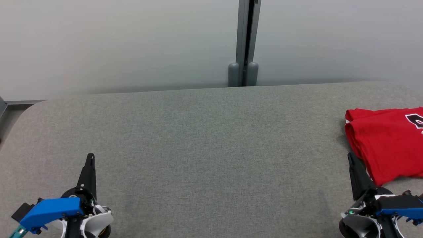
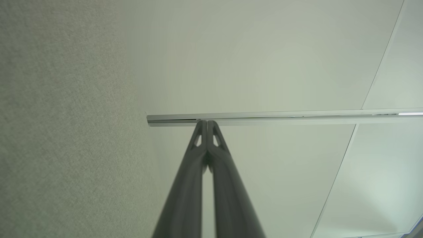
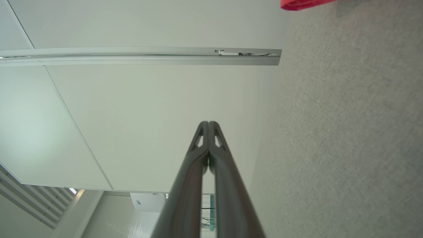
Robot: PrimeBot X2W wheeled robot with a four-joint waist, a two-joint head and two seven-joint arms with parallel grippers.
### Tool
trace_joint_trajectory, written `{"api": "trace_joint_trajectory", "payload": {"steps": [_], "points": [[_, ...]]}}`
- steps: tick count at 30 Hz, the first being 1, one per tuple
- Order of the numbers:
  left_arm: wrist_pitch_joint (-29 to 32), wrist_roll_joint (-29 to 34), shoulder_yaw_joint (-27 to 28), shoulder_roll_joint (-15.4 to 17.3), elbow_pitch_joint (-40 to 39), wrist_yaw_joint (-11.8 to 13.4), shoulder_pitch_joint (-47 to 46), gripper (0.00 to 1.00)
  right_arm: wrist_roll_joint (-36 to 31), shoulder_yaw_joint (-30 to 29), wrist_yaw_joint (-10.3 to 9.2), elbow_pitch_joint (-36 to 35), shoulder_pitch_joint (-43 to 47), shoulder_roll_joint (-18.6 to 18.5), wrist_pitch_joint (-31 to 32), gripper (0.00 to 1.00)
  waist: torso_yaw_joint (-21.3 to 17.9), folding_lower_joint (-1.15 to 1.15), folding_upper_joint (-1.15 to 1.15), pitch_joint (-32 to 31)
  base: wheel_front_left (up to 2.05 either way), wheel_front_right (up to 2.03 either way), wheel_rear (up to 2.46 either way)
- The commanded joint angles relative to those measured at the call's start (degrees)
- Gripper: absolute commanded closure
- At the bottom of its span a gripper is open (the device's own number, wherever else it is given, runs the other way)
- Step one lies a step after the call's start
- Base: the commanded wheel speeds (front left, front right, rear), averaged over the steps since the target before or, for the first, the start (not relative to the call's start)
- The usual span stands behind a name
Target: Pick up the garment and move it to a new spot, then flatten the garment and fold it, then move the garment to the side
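The garment (image 1: pixel 386 142) is a red shirt with a black and white print, lying folded at the right edge of the grey fabric table (image 1: pixel 205 138); a red corner of the garment (image 3: pixel 305 4) also shows at the top of the right wrist view. My right gripper (image 1: pixel 350 157) rests just left of its near corner, shut and empty, fingertips together (image 3: pixel 208 124). My left gripper (image 1: pixel 90 156) sits at the lower left over bare table, shut with nothing in it; its tips (image 2: pixel 207 122) meet in the left wrist view.
A white partition wall (image 1: pixel 115 43) with a grey vertical post (image 1: pixel 244 43) stands behind the table's far edge. The table's rounded left corner (image 1: pixel 29 109) drops off beside a grey ledge.
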Motion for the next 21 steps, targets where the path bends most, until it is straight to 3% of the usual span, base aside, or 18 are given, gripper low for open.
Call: {"api": "trace_joint_trajectory", "payload": {"steps": [1, 21], "points": [[0.3, -0.1, 0.1, -0.1, -0.2, -0.2, -0.6, 1.00, 0.1, -0.1, 0.00, -0.2, -0.8, -0.3, 0.2, 1.00, 0.0, 0.00, 0.00, 0.0, 0.00, 0.00, 0.00], [0.2, -0.2, 0.1, -0.1, -0.2, -0.2, -0.6, 1.00, 0.2, -0.1, 0.00, -0.2, -0.8, -0.3, 0.2, 1.00, 0.0, 0.00, 0.00, 0.0, 0.00, 0.00, 0.00]]}}
